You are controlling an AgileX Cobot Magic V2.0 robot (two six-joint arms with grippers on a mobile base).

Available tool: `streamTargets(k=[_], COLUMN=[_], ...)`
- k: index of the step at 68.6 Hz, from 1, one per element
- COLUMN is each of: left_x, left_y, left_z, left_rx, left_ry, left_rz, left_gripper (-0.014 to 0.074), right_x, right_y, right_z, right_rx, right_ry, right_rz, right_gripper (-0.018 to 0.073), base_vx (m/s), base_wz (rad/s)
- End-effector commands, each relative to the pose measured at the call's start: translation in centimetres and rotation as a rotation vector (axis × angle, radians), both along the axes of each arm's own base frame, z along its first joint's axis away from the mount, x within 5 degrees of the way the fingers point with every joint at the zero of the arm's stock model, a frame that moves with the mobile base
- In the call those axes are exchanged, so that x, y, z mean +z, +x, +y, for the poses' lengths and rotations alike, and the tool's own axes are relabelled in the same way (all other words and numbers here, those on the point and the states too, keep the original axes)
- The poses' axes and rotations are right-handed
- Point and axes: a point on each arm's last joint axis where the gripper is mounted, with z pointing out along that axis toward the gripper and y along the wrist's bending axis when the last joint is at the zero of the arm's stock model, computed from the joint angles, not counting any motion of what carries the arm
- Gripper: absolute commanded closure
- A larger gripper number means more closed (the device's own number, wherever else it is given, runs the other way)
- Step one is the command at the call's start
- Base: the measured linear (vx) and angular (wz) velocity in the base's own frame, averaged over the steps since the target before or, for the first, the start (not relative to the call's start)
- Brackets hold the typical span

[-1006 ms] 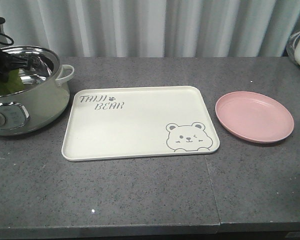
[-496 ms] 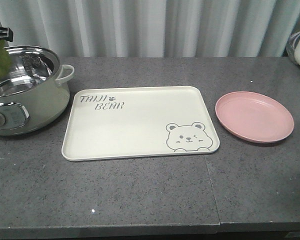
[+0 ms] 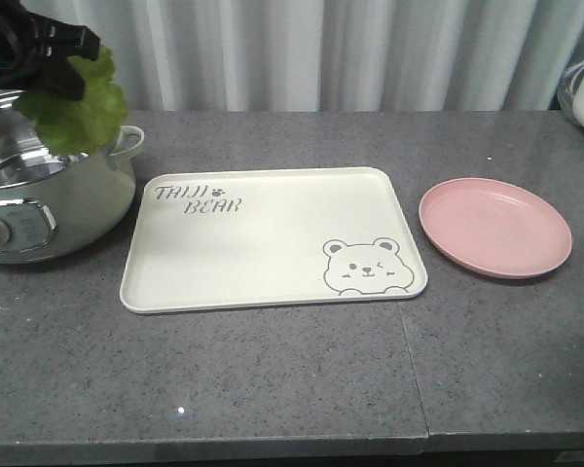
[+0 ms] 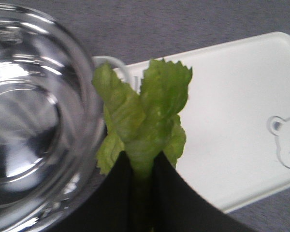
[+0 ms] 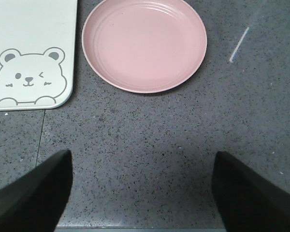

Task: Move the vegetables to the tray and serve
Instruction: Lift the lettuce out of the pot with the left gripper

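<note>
Left wrist-mounted view looks down past the left gripper, whose two dark fingers are pinched onto the pale stem of the lettuce. The crinkled leaves fan out beyond them over the rim of the electric pot and the left edge of the tray. From the front, the bunch hangs in the air above the pot's right side, clear of its steel bowl and just above its side handle. The tray is bare. The pink plate lies to its right, a little apart. The right gripper hovers with its fingers spread wide and empty over the grey countertop, nearer than the plate.

The step in hand looks like the carry from pot to tray. To do it well, the left arm should travel right at this height until the leaves are past the handle and over the tray's open middle, away from the rim. The hold is only on the thin stem, so a slow, level move should keep the floppy leaves from swinging or slipping out. Lowering close to the tray before opening would let the bunch settle flat rather than land across the edge.
</note>
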Motion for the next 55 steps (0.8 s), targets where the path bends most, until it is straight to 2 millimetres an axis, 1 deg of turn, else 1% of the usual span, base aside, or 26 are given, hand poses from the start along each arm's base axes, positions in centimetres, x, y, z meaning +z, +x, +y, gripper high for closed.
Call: streamTargets(k=[1, 14, 28, 36, 43, 50, 55], left_x=[2.9, 3.4, 4.2, 4.5, 4.6, 4.6, 4.6], left_y=[-1.9, -3.2, -4.3, -4.6, -4.6, -4.6, -4.6], left_z=[-2.3, -5.5, -7.5, -7.9, -7.9, -7.9, -7.9], left_rx=[-0.121, -0.317, -0.438, -0.46, -0.463, -0.464, -0.464], left_ry=[-0.109, -0.235, -0.375, -0.427, -0.436, -0.435, -0.435], left_rz=[-0.111, -0.098, -0.092, -0.083, -0.082, -0.081, -0.081], left_gripper=[0.0605, 0.0605, 0.0605, 0.0604, 0.0604, 0.0604, 0.0604], right_x=[1.4, 1.4, 1.4, 1.4, 1.6, 1.9, 2.2], right_y=[0.1, 0.1, 0.1, 0.1, 0.2, 0.4, 0.6], right_z=[-0.2, -0.2, -0.2, -0.2, 0.0, 0.6, 1.4], right_rx=[0.001, 0.001, 0.001, 0.002, 0.003, 0.026, 0.09], right_ry=[-0.014, -0.014, -0.014, -0.012, 0.009, 0.085, 0.148], right_rz=[-0.091, -0.091, -0.091, -0.094, -0.117, -0.154, -0.198], right_gripper=[-0.0023, -0.0023, -0.0023, -0.0023, -0.0023, -0.0023, -0.0023], base_vx=[0.0, 0.0, 0.0, 0.0, 0.0, 0.0, 0.0], base_wz=[0.0, 0.0, 0.0, 0.0, 0.0, 0.0, 0.0])
